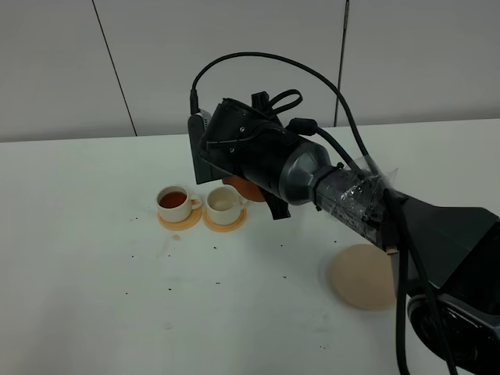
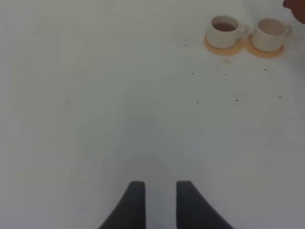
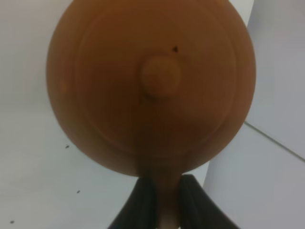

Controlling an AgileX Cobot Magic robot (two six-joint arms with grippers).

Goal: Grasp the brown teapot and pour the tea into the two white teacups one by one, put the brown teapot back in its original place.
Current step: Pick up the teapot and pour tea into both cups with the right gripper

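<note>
The brown teapot [image 3: 152, 81] hangs in the air, seen lid-on in the right wrist view, with my right gripper [image 3: 164, 195] shut on its handle. From above only a sliver of the teapot [image 1: 242, 187] shows under the right wrist, right beside and slightly above the right teacup [image 1: 223, 203]. That cup looks pale inside. The left teacup [image 1: 173, 201] holds dark tea [image 1: 173, 199]. Both teacups [image 2: 224, 28] [image 2: 270, 34] stand on small orange coasters. The original place [image 1: 363, 275], a beige disc, lies bare at the right. My left gripper [image 2: 159, 200] hovers over bare table, slightly open and holding nothing.
Small dark specks and a faint stain [image 1: 168, 250] dot the white table in front of the cups. The right arm's black wrist and cables [image 1: 266, 156] stretch from the lower right across the middle, hiding the table behind the cups.
</note>
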